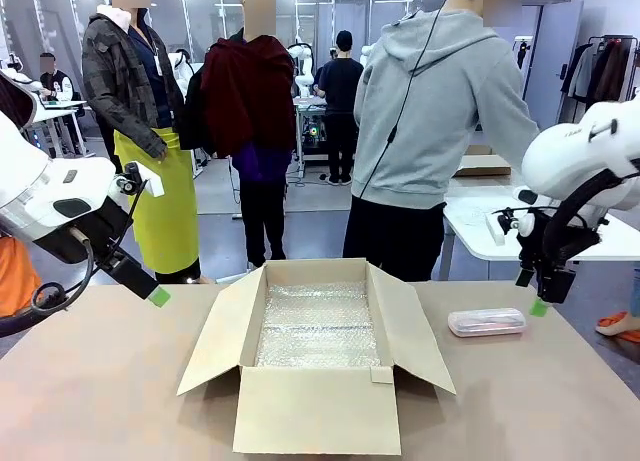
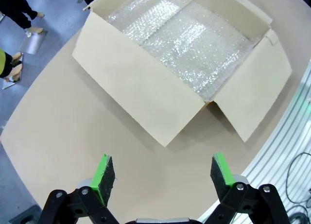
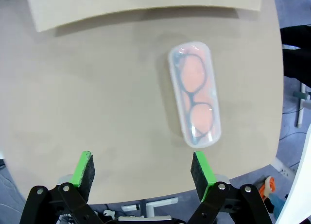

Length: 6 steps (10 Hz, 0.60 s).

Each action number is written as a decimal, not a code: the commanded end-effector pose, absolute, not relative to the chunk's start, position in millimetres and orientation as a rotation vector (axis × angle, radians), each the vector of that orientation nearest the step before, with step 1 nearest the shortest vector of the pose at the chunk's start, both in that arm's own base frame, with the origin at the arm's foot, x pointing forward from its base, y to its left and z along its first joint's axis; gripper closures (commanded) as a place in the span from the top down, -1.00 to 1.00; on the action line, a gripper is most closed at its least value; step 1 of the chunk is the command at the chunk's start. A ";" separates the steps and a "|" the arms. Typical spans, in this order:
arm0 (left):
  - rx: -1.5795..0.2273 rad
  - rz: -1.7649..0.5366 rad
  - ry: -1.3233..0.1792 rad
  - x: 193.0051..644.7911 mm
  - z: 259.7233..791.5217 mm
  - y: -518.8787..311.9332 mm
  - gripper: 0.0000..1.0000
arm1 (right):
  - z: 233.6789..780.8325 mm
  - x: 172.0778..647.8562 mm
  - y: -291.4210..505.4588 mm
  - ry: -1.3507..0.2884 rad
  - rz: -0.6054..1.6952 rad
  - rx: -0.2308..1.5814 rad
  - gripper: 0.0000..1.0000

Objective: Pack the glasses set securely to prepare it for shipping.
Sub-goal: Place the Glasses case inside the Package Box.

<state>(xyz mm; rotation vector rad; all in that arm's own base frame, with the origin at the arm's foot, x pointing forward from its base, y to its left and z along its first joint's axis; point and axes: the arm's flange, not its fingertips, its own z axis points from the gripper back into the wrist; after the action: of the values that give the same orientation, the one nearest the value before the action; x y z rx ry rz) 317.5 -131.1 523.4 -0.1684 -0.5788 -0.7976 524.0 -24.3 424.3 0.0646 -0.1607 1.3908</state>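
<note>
Revealing dark specs (image 3: pixel 196 96) in pink case (image 3: pixel 194 95), R wrist; front too far.

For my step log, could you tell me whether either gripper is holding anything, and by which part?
Nothing is held: left gripper and right gripper are both open and empty; the pink glasses case lies free on the table.

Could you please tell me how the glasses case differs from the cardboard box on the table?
The cardboard box is large, brown and opaque; the glasses case is small, pale pink and translucent, with dark-framed glasses showing through. The box stands open, flaps spread, lined with bubble wrap; the case lies shut. The box sits mid-table; the case lies to its right. Both rest on the table.
</note>
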 end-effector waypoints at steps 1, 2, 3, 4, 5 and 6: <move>-0.170 -0.800 -0.580 317.4 523.9 -130.3 1.00 | 403.0 548.1 -25.8 -0.181 1.427 0.058 1.00; -0.170 -0.800 -0.580 317.4 523.9 -130.3 1.00 | 394.4 556.7 -25.9 -0.180 1.430 0.049 1.00; -0.170 -0.800 -0.580 317.4 523.9 -130.3 1.00 | 386.9 564.1 -23.8 -0.206 1.463 0.033 1.00; -0.170 -0.800 -0.580 317.4 523.9 -130.3 1.00 | 378.2 571.6 -21.3 -0.206 1.496 0.030 1.00; -0.170 -0.800 -0.580 317.4 523.9 -130.3 1.00 | 373.2 576.7 -19.2 -0.201 1.504 0.027 1.00; -0.170 -0.800 -0.580 317.4 523.9 -130.3 1.00 | 368.3 581.7 -16.0 -0.190 1.514 0.029 1.00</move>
<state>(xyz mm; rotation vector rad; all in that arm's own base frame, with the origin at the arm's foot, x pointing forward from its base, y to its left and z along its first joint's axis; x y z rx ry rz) 317.5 -131.1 523.4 -0.1679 -0.5788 -0.7978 574.9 -13.8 370.2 0.0193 -0.1696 1.4798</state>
